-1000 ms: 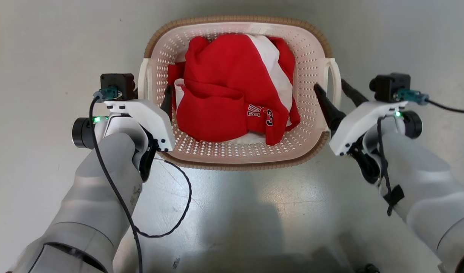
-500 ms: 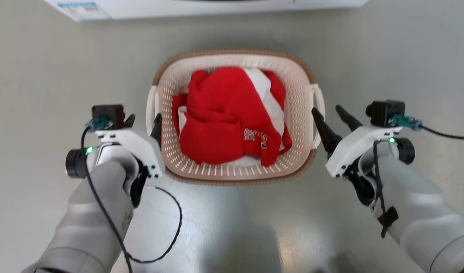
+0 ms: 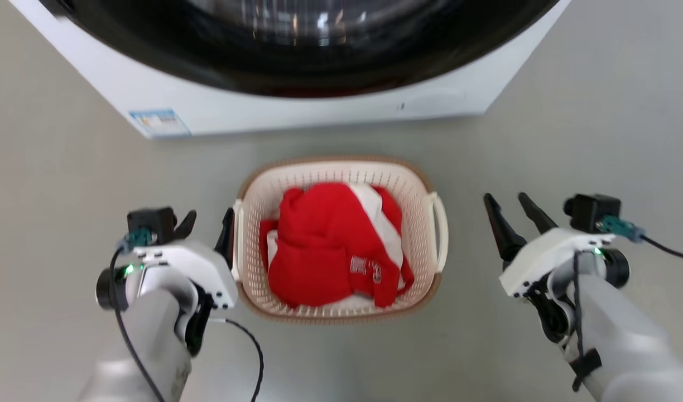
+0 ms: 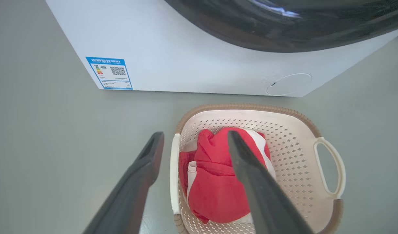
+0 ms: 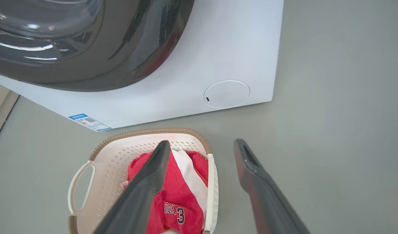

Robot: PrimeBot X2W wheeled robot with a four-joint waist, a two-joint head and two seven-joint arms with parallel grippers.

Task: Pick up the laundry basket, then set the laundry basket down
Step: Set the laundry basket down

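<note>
The cream-white perforated plastic laundry basket (image 3: 336, 319) with a brown woven-look rim stood on the grey floor (image 3: 51, 178) before the white washing machine (image 3: 297, 114). I had my left gripper (image 3: 210, 215) and right gripper (image 3: 504, 196) flanking its loop handles, jaws released and empty, since I judged it set down.

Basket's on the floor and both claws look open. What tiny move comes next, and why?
Probably ease the left gripper sideways, away from the laundry basket. The basket sits on the floor, both grippers open; the right gripper stands clear, the left hangs beside its handle.
</note>
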